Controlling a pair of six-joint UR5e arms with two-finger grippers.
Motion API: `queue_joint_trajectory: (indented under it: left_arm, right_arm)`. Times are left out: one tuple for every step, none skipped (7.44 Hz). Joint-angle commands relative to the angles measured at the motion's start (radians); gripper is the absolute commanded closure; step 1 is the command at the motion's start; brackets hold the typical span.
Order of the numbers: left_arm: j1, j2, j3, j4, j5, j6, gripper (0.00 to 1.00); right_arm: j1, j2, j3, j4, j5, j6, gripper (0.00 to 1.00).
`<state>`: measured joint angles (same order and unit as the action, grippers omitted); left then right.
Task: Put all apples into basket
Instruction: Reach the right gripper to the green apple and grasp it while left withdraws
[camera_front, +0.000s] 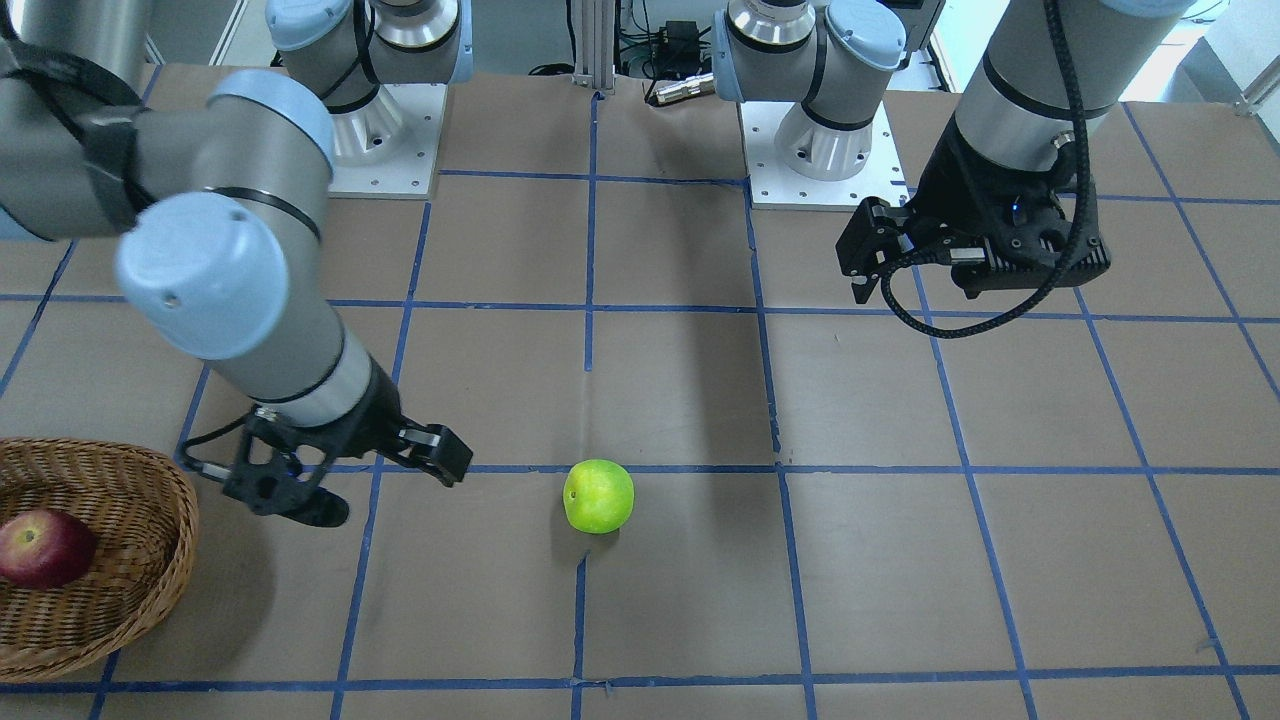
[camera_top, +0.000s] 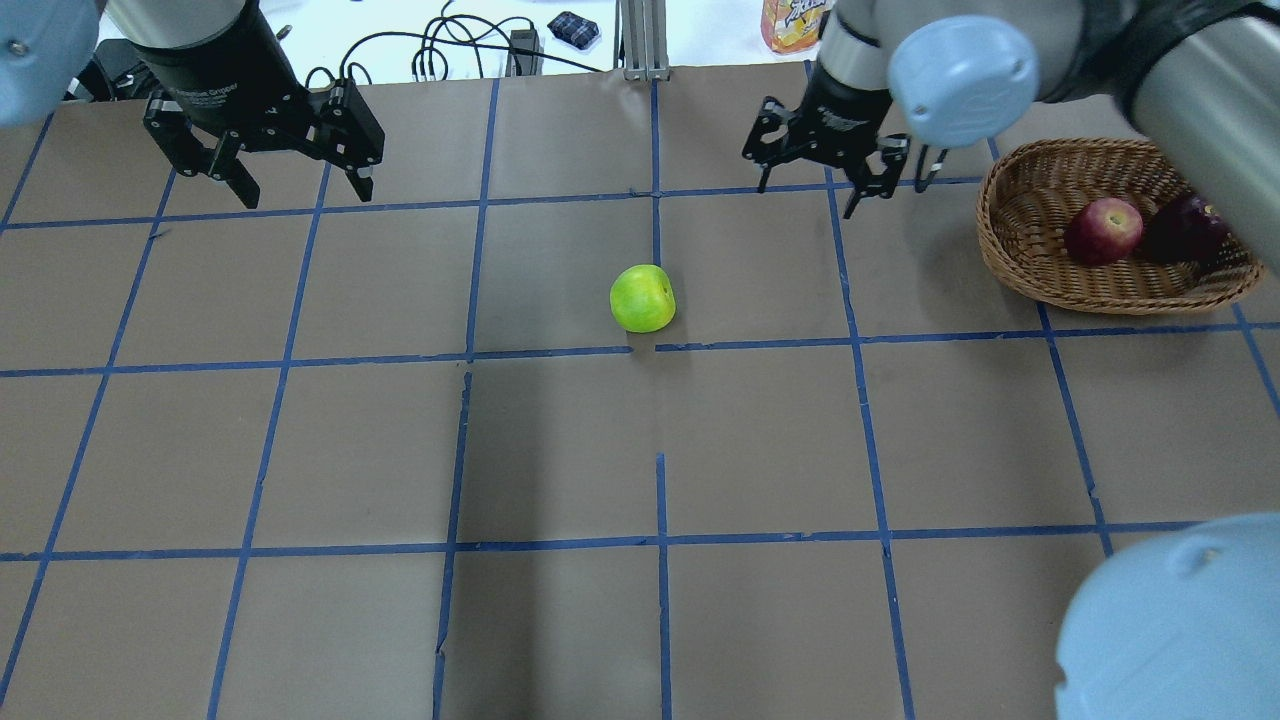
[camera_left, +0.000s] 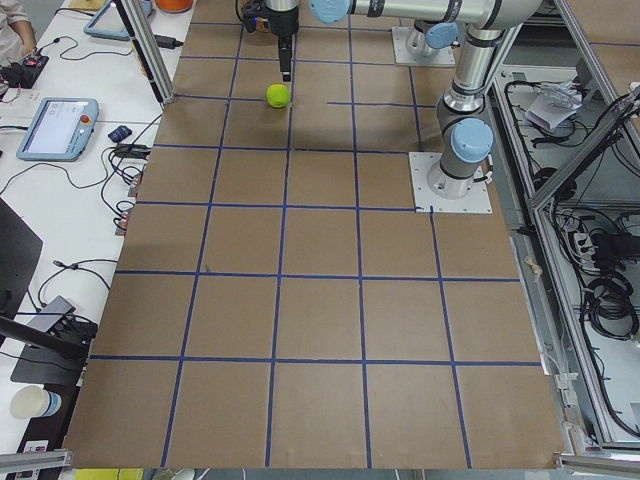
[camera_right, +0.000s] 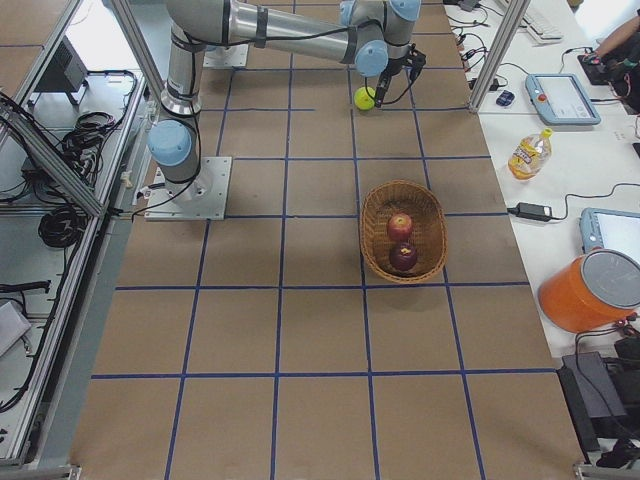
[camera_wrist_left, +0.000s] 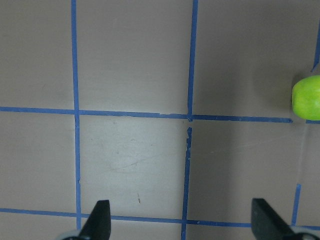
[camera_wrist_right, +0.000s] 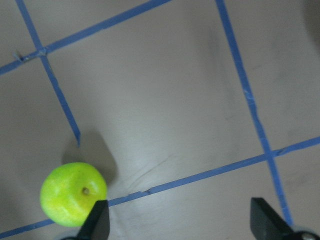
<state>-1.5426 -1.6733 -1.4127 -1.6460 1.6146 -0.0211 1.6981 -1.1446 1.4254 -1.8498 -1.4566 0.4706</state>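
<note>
The yellow-green apple (camera_top: 643, 298) lies alone on the brown table near the middle; it also shows in the front view (camera_front: 598, 496). The wicker basket (camera_top: 1010, 250) stands at the far right and holds the red apple (camera_top: 1102, 230) and the dark maroon apple (camera_top: 1185, 228). My right gripper (camera_top: 810, 195) is open and empty, hovering between the green apple and the basket. In its wrist view the green apple (camera_wrist_right: 73, 194) lies at the lower left, by one fingertip (camera_wrist_right: 97, 222). My left gripper (camera_top: 300, 190) is open and empty at the far left, well away from the apple.
An aluminium frame post (camera_top: 645, 40) stands at the far table edge, with cables and an orange drink bottle (camera_top: 790, 20) beyond it. Both arm bases (camera_front: 385, 140) sit on white plates at the robot's side. Blue tape lines grid the table.
</note>
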Motion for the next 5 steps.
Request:
queue_joint_trajectory:
  left_arm:
    - [0.001, 0.007, -0.011, 0.003, -0.001, 0.001, 0.0]
    - [-0.001, 0.007, -0.011, 0.005, 0.002, 0.0, 0.0]
    - [-0.001, 0.007, -0.011, 0.006, 0.002, 0.0, 0.0]
    - [0.002, 0.006, 0.004, 0.008, 0.002, 0.0, 0.0]
    - [0.007, 0.006, 0.005, 0.009, 0.002, 0.0, 0.0]
  right_arm:
    - [0.133, 0.113, 0.0, -0.179, -0.004, 0.092, 0.0]
    - [0.164, 0.143, 0.0, -0.189, -0.001, 0.094, 0.0]
    - [0.187, 0.147, -0.002, -0.187, -0.002, 0.094, 0.0]
    - [0.205, 0.149, 0.0, -0.178, -0.001, 0.094, 0.0]
    - [0.225, 0.17, 0.001, -0.174, -0.002, 0.091, 0.0]
